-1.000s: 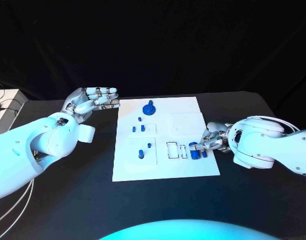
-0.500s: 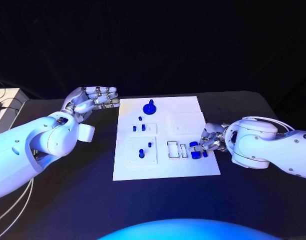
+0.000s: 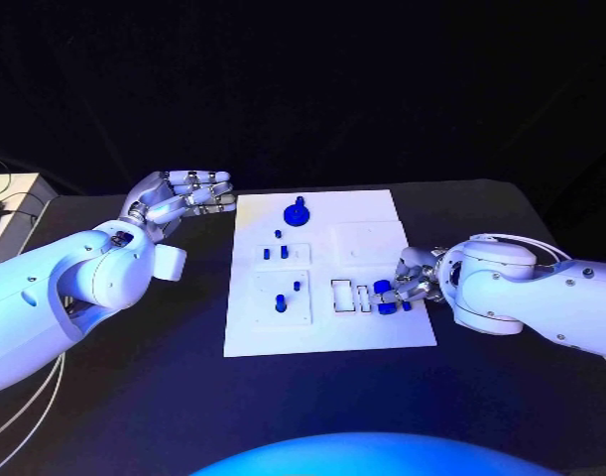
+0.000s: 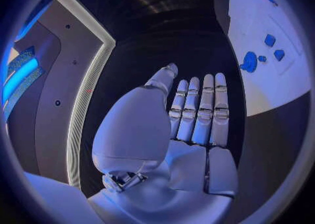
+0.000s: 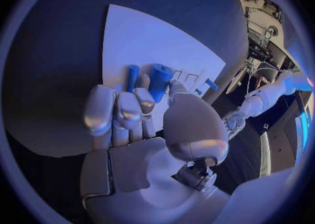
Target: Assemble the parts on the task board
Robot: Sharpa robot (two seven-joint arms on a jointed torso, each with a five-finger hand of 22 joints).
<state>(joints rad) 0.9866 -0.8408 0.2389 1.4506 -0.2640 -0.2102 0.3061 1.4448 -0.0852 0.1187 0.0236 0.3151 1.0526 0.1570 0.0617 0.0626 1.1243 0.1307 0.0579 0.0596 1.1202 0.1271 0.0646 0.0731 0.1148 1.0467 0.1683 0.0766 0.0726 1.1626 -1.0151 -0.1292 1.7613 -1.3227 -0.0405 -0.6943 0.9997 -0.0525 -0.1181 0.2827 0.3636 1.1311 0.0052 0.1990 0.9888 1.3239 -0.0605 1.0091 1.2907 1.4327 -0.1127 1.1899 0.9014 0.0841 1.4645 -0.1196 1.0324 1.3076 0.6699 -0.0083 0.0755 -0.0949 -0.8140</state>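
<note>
- Right now a blue part (image 5: 159, 79) stands between the fingers (image 5: 141, 103) of the right hand (image 3: 415, 282), on the board (image 3: 389, 332) near its right edge, beside the outlined slots (image 3: 343, 297).
- A second blue piece (image 5: 132, 77) lies just beside it.
- Step in hand, as I judge it: reaching to grasp this part; next it needs lining up over a slot.
- Left hand (image 3: 181, 198) hovers over the worktop (image 3: 131, 397) off the board's far left corner, fingers apart, holding nothing.

We cannot tell if the right hand (image 3: 415, 280) grips the blue part (image 5: 158, 80); its fingers (image 5: 125, 109) hide the base.
</note>
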